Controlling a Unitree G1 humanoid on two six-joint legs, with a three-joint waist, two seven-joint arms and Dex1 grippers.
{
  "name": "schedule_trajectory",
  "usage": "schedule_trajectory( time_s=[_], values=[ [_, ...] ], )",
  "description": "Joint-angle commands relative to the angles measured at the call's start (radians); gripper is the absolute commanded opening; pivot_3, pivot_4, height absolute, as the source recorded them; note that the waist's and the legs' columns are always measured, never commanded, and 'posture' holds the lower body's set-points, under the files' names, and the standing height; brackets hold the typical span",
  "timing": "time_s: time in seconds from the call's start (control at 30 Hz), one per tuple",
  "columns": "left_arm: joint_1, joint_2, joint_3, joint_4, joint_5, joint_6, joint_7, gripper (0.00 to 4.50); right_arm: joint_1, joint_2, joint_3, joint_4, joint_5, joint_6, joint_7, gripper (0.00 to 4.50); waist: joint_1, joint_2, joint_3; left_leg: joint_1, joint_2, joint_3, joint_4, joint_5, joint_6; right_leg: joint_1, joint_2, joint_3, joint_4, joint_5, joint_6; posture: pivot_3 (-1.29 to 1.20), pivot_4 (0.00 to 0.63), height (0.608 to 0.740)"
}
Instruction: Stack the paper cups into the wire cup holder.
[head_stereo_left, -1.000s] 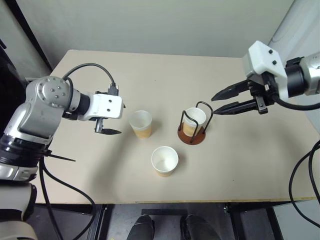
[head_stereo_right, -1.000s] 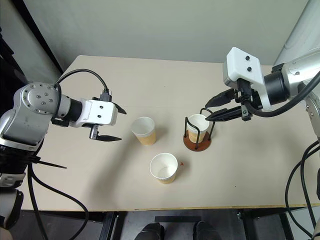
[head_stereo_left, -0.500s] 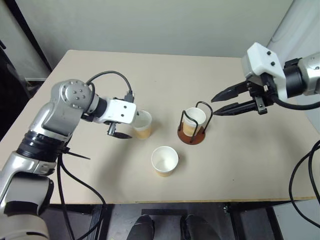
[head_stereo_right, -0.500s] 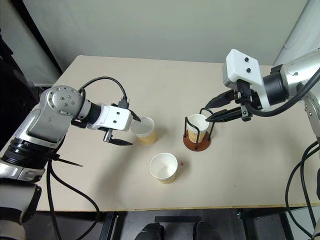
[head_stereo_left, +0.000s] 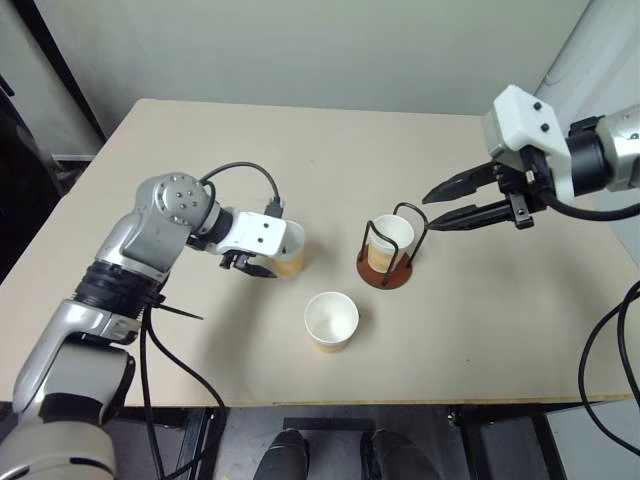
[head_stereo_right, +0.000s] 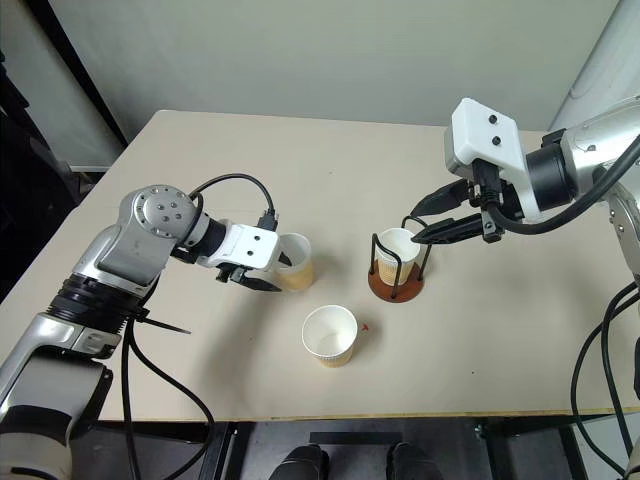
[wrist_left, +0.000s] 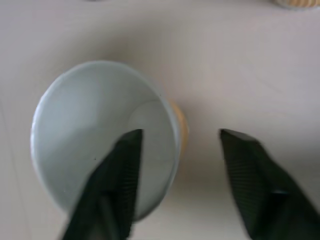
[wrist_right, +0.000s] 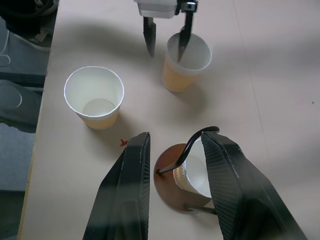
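Three paper cups stand on the table. One cup (head_stereo_left: 290, 252) is at centre left, and my left gripper (wrist_left: 180, 132) is open astride its near wall, one finger inside the cup and the other outside it. A second cup (head_stereo_left: 331, 320) stands free, closer to the table's front edge. The third cup (head_stereo_left: 388, 240) sits inside the wire cup holder (head_stereo_left: 398, 278), whose black loops rise around it. My right gripper (head_stereo_left: 428, 210) hangs open and empty just right of and above the holder, pointing left.
The beige table (head_stereo_left: 500, 320) has bare surface to the right of the holder and along the back. A small red mark (head_stereo_right: 363, 326) lies beside the front cup. The left arm's black cable (head_stereo_left: 240, 172) loops above its wrist.
My left arm swung right and down to the centre-left cup. Its jaws narrowed, and one finger now sits inside the rim. The right arm stayed still.
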Motion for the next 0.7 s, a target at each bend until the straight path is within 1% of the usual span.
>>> schedule_trajectory(
  time_s=[0.03,0.1,0.13,0.2,0.3,0.47,0.57,0.7],
  values=[
    [-0.052,0.010,0.033,0.005,-0.047,0.010,-0.055,1.06,-0.012,-0.024,-0.020,-0.006,-0.011,-0.009,-0.003,1.65,0.000,0.000,0.000,0.000,0.000,0.000,0.000,0.000,0.000,0.000,0.000,0.000,0.000,0.000,0.000,0.00,0.150,0.740],
    [-0.070,0.023,0.043,0.011,-0.073,0.025,-0.086,0.30,-0.012,-0.028,-0.016,0.000,-0.015,-0.014,0.002,1.65,0.001,0.000,0.000,-0.001,0.000,0.000,0.001,0.000,0.000,0.000,0.000,0.000,0.000,0.000,0.001,0.00,0.150,0.740],
    [-0.080,0.036,0.042,0.007,-0.097,0.040,-0.098,0.04,-0.012,-0.031,-0.014,0.006,-0.017,-0.018,0.007,1.65,0.000,0.000,0.000,-0.001,0.000,0.000,0.002,-0.001,0.001,0.000,0.000,0.000,0.000,0.001,0.001,0.00,0.150,0.740],
    [-0.099,0.068,0.033,-0.011,-0.159,0.076,-0.105,0.04,-0.011,-0.035,-0.011,0.015,-0.020,-0.023,0.014,1.65,0.000,0.000,0.000,-0.002,0.000,0.000,0.003,-0.003,0.005,0.000,0.000,0.000,0.000,0.001,0.001,0.00,0.150,0.740],
    [-0.132,0.116,0.020,-0.038,-0.252,0.142,-0.105,0.04,-0.004,-0.037,-0.009,0.030,-0.028,-0.039,0.021,1.65,-0.001,0.000,0.000,-0.002,0.000,0.000,0.004,-0.003,0.005,-0.001,0.000,0.000,0.000,0.001,0.001,0.00,0.150,0.740],
    [-0.203,0.160,0.035,-0.039,-0.361,0.246,-0.105,0.04,0.011,-0.032,-0.008,0.049,-0.039,-0.065,0.018,1.65,0.003,0.000,0.000,-0.004,0.000,0.000,0.006,-0.003,0.005,-0.001,0.000,0.000,0.000,0.001,0.002,0.00,0.150,0.740],
    [-0.297,0.126,0.041,0.021,-0.396,0.295,-0.105,0.04,0.029,-0.038,-0.005,0.083,-0.064,-0.105,0.023,1.65,0.006,0.000,0.000,-0.005,0.000,0.000,0.007,-0.003,0.005,-0.001,0.000,0.000,0.000,0.002,0.003,0.00,0.150,0.740],
    [-0.412,0.066,0.017,0.106,-0.434,0.319,-0.105,0.04,0.061,-0.045,-0.009,0.101,-0.090,-0.138,0.017,1.65,0.007,0.000,0.000,-0.006,-0.001,0.000,0.009,-0.003,0.006,-0.002,-0.002,0.000,-0.001,0.003,0.005,0.00,0.150,0.740]
  ],
)
